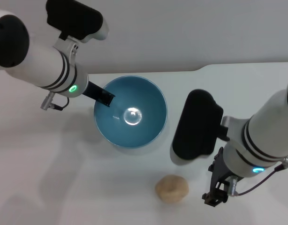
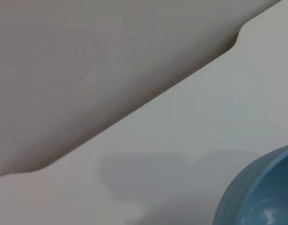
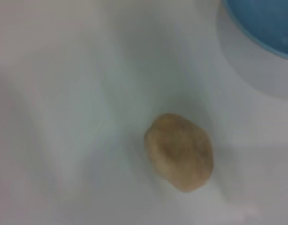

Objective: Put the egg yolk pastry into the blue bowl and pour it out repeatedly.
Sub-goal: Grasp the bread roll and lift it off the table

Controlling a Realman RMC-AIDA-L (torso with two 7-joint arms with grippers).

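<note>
While the egg yolk pastry point(image 1: 171, 188) sits loose on the white tabletop point(image 1: 64, 187) nearest us, the right hand point(image 1: 215, 197) hangs just beside it, grip part open. A clumsy pinch could squash it or roll it away. Further back, the blue bowl point(image 1: 153, 98) is empty, the left hand point(image 1: 102, 96) at its rim, grip unclear.

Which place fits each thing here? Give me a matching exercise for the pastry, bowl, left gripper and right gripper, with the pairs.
Things:
1. pastry
2. bowl
3. left gripper
4. right gripper

Places:
a. at the bowl's rim, on the robot's left side
b. on the table, outside the bowl
c. beside the pastry, on its right
d. on the table, empty

Pairs: 1-b, 2-d, 3-a, 4-c
</note>
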